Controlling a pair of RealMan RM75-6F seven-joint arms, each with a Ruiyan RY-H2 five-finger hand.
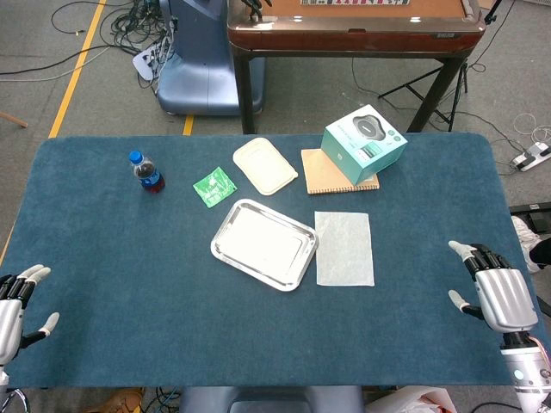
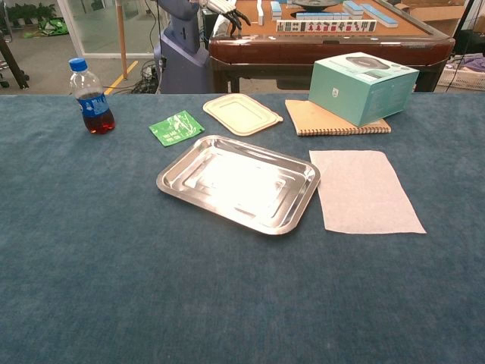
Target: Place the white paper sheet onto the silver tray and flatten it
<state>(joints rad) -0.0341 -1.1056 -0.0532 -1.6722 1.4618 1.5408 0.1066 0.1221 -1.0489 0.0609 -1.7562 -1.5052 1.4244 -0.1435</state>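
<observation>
A: Where does the white paper sheet (image 1: 344,248) lie?

B: Flat on the blue counter (image 1: 112,284), just beside the silver tray (image 1: 225,225) at the tray's 3 o'clock edge, close to it but apparently not overlapping. The tray holds nothing.

A: And the robot hands?

B: Both hover above the near corners of the counter, well apart from everything. The right robot hand (image 1: 498,292) sits at about 4 o'clock from the sheet, fingers spread and holding nothing. The left robot hand (image 1: 15,303) is at the tray's 8 o'clock, also with fingers apart and empty. The chest view shows neither.

A: So the step is the first reach. How should it go well?

B: The right robot hand is probably the better choice, being nearer. A thin sheet lying flat offers no edge to pinch, so it likely needs a fingertip pressing on its near corner, sliding it toward 9 o'clock over the tray's raised rim, then a flat sweep to smooth it.

A: Risks?

B: Crumpling against the rim, or nudging the tray.
</observation>
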